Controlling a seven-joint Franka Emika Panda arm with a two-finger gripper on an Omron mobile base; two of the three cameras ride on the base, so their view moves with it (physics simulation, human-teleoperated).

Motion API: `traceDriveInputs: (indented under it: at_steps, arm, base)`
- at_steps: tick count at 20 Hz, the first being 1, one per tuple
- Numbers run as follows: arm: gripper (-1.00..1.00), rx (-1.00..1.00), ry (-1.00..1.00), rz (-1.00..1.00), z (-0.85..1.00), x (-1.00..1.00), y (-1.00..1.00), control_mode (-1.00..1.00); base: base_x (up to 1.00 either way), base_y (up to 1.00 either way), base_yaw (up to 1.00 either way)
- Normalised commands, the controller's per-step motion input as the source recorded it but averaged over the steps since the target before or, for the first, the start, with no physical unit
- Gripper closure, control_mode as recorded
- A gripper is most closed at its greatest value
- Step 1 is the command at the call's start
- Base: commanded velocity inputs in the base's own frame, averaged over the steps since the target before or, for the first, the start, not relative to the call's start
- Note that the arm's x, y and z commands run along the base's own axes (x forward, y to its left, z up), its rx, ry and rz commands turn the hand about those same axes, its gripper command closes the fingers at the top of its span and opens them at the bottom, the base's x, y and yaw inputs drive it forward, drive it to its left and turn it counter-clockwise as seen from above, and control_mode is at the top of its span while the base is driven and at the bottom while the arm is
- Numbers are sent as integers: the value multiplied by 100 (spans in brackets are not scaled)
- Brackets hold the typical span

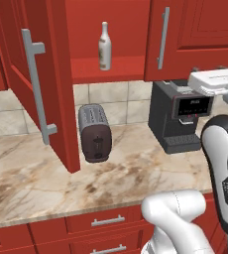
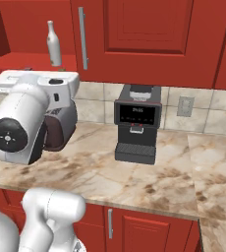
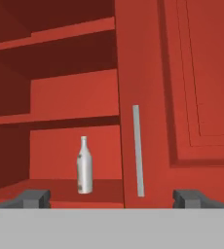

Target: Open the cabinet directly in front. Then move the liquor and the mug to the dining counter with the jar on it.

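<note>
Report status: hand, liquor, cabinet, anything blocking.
Hand open, empty, facing the shelf. Liquor upright on the bottom shelf of the cabinet, left door open, right door shut. Nothing between hand and bottle.

Shelf: the bottom shelf [image 3: 60, 187] of the open cabinet [image 1: 61, 79] carries the liquor [image 3: 84, 165], upright, beyond the fingers [image 3: 33, 198] and nearer the left one than the right.
Shelves above: two more red shelves, higher than the fingers, nothing seen on them.
Counter: the marbled counter [image 1: 31, 183], under the cabinet, bears a dark toaster [image 1: 94, 132] below the shelf.
Coffee machine: a black coffee machine [image 2: 136, 125] stands on the same counter against the tiled wall, apart from the toaster.
</note>
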Motion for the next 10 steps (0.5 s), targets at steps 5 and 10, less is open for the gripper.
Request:
traceDriveInputs:
  at_steps: [5, 10]
  arm:
    - [-100, 0, 9, 0, 0, 69, -2, -100]
    - [-100, 1, 9, 0, 0, 80, -4, -100]
  base:
    - [0, 0, 0]
    - [0, 0, 0]
